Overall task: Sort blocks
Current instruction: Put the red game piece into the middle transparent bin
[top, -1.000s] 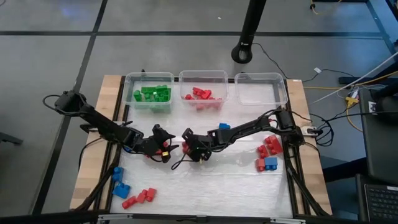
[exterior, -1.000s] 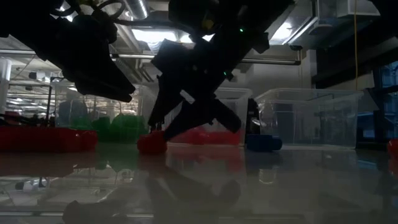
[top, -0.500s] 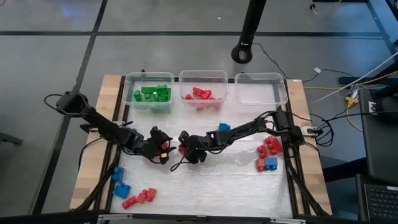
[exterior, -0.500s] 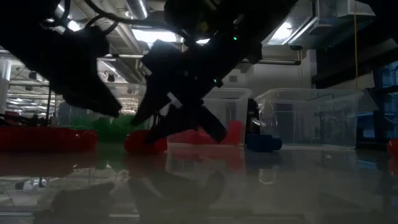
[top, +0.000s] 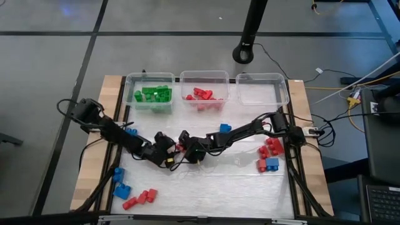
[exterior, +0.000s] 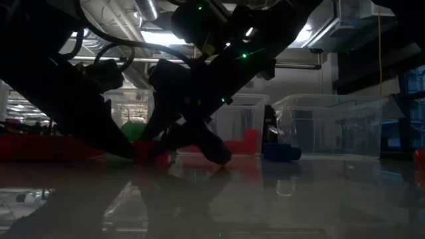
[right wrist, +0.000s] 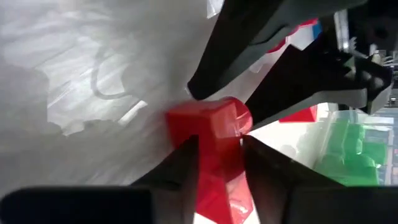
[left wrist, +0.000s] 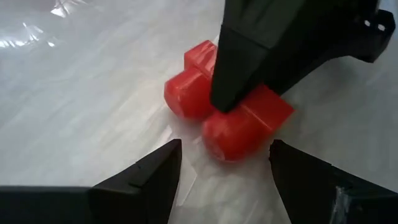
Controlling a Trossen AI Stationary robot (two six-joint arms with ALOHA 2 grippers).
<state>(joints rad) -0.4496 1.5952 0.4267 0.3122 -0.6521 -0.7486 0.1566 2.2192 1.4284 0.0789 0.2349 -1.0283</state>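
A red block (left wrist: pixel 186 96) lies on the white table top near its middle, also seen in the high view (top: pixel 179 149). My right gripper (right wrist: pixel 217 140) reaches it from the table's right and is closing on it. My left gripper (left wrist: pixel 224 146) comes in from the table's left, low over the table, and is open. Its fingertips stand on either side of the block's near end, and no touch shows. In the high view the left gripper (top: pixel 170 154) and the right gripper (top: pixel 185 149) face each other across the block. My right gripper has the red block between its two fingers, one on each of two opposite sides (right wrist: pixel 205 149). The fingers slant down at it from the table's right. The block rests on the table top.
Three clear bins stand along the far edge: one with green blocks (top: pixel 153 94), one with red blocks (top: pixel 203 97), one empty (top: pixel 262 90). Loose blue blocks (top: pixel 225 127) (top: pixel 130 132) lie nearby. Red and blue blocks sit at the right (top: pixel 270 153) and near left (top: pixel 128 190).
My left gripper has come down and moved toward the red block, staying open. My right gripper has sunk a little, shifted toward the table's left and closed partway around the block. The block has slid slightly toward the table's left.
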